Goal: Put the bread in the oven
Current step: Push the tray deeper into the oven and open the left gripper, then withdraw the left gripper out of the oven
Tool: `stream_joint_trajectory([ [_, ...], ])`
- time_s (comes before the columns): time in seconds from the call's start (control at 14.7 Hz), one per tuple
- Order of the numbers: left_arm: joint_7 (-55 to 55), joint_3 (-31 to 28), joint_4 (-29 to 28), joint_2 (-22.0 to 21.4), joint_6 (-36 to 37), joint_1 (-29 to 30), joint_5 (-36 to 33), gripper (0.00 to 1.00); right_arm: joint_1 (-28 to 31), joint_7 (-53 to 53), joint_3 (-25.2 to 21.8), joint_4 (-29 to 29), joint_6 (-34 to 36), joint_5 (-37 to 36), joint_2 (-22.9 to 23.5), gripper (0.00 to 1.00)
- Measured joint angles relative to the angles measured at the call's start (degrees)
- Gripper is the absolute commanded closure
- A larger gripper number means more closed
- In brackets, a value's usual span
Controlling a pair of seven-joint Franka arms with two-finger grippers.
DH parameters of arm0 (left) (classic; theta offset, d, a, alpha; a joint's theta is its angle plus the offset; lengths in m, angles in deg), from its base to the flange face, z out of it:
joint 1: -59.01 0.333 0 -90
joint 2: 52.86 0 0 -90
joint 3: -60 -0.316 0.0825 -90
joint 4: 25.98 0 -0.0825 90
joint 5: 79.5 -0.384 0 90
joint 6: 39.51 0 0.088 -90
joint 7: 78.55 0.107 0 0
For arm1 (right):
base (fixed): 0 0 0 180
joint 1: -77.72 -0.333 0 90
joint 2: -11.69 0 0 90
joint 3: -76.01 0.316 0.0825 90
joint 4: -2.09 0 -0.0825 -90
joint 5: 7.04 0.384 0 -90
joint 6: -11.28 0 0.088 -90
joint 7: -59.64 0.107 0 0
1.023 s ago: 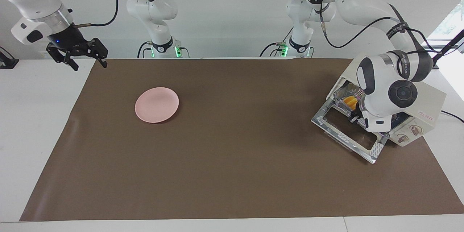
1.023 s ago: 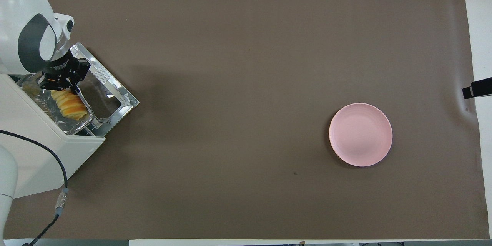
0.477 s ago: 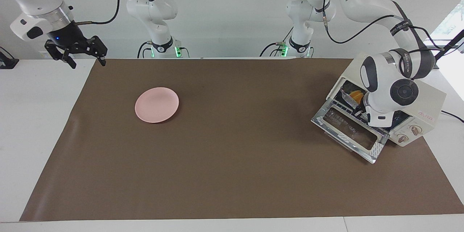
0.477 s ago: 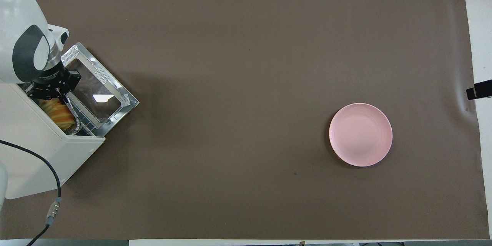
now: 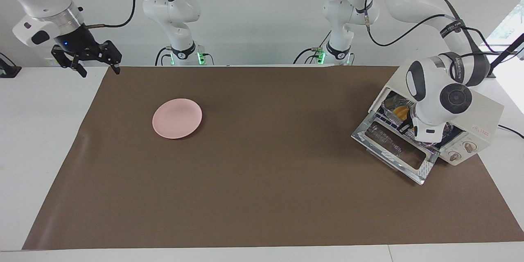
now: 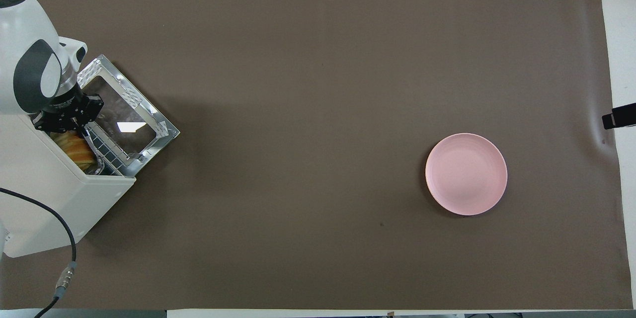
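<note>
The cream-white oven (image 5: pixel 477 116) stands at the left arm's end of the table with its glass door (image 5: pixel 395 147) folded down flat. The yellow-orange bread (image 6: pixel 75 151) lies on a foil tray (image 5: pixel 392 100) inside the oven (image 6: pixel 49 198), only partly showing at the mouth. My left gripper (image 6: pixel 68 121) hangs at the oven's mouth, just over the end of the bread (image 5: pixel 402 110); I cannot make out whether it holds anything. My right gripper (image 5: pixel 100 67) is open and empty, up in the air over the middle of the mat's edge at the right arm's end.
A round pink plate (image 5: pixel 177 118) sits bare on the brown mat toward the right arm's end (image 6: pixel 466 174). A black cable (image 6: pixel 59 238) runs beside the oven. The lowered door (image 6: pixel 126 119) juts out over the mat.
The foil tray with the bread has slid deeper into the oven, and my left gripper has followed it to the mouth. The right gripper has risen slightly.
</note>
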Motion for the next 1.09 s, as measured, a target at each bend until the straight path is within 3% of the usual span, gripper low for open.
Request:
stream_joint_trajectory([
  [0.34, 1.03, 0.17, 0.68, -2.05, -6.08, -0.57, 0.01, 0.0, 0.0, 0.0, 0.0, 0.0, 0.02, 0.0, 0.0, 0.0],
  [0.55, 3.59, 0.72, 4.2, -3.32, -6.09, -1.18, 2.06, 0.0, 0.0, 0.0, 0.0, 0.0, 0.02, 0.0, 0.0, 0.0],
  [0.82, 9.86, 1.13, 9.12, -5.56, 0.77, -2.22, 5.53, 0.0, 0.0, 0.0, 0.0, 0.0, 0.02, 0.0, 0.0, 0.0],
  [1.09, 18.31, 1.52, 9.89, -11.46, 9.19, -3.23, 6.29, 0.0, 0.0, 0.0, 0.0, 0.0, 0.02, 0.0, 0.0, 0.0],
])
